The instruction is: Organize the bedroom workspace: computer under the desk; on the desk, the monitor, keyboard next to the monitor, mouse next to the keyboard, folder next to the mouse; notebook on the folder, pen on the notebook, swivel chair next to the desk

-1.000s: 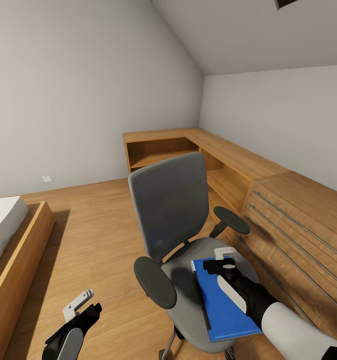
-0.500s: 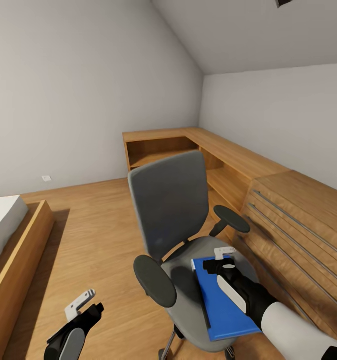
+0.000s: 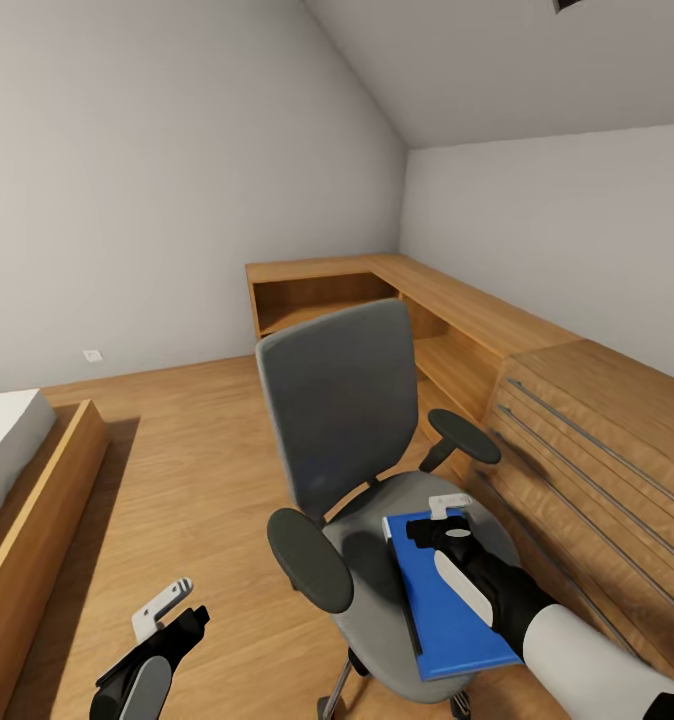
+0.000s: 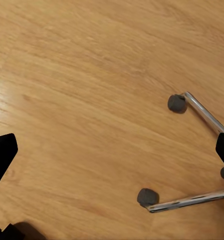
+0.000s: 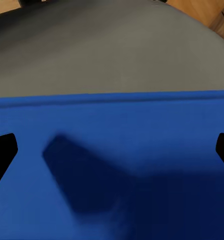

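- Right gripper (image 3: pixel 447 520) extended forward and down at the end of the white-and-black right arm, fingers spread wide, nothing between them.
- Left gripper (image 3: pixel 177 610) held low at the left side, pointing down, fingers parted and empty.

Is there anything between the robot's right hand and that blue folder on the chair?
Nothing that shows. In the right wrist view the folder lies bare between the open fingers, bearing just a shadow. In the head view the right hand hangs over it on the swivel chair.
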You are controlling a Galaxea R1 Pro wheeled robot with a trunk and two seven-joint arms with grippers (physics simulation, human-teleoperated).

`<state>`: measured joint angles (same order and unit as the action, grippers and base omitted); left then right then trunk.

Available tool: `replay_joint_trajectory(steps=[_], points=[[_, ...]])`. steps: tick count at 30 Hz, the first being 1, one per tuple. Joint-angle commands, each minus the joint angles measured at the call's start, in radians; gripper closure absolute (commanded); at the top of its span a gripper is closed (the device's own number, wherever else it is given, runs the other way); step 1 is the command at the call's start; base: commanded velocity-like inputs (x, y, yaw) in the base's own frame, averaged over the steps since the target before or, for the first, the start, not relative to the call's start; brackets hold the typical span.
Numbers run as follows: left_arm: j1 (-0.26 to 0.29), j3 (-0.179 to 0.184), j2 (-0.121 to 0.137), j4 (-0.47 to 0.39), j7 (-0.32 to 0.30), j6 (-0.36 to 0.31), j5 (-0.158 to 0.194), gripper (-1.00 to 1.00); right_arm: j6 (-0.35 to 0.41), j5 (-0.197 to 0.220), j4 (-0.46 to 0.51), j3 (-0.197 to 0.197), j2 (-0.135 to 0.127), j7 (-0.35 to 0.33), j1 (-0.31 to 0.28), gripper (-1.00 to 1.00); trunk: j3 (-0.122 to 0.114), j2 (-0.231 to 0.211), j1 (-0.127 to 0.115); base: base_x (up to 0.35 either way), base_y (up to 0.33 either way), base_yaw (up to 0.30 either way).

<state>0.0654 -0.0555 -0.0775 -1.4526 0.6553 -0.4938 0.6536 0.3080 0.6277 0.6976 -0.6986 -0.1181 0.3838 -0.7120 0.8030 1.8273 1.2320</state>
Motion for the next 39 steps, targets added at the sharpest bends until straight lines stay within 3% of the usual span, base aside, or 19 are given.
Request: replay_joint_trajectory(steps=[1, 21, 39], points=[[0.001, -0.001, -0.001, -0.002, 0.006, -0.003, 0.008, -1.00, 0.002, 0.008, 0.002, -0.007, -0.002, 0.009, -0.001, -1.00, 0.004, 0.008, 0.004, 0.000, 0.000, 0.000], [0.001, -0.001, -0.002, -0.003, 0.007, -0.003, 0.009, -1.00, -0.001, 0.007, 0.002, -0.007, -0.002, 0.009, -0.001, -1.00, 0.060, 0.134, 0.073, 0.000, 0.000, 0.000], [0.001, 0.000, -0.001, 0.007, 0.006, -0.003, 0.009, -1.00, -0.003, 0.006, 0.003, -0.007, -0.002, 0.009, -0.001, -1.00, 0.060, 0.134, 0.073, -0.061, -0.013, 0.000]])
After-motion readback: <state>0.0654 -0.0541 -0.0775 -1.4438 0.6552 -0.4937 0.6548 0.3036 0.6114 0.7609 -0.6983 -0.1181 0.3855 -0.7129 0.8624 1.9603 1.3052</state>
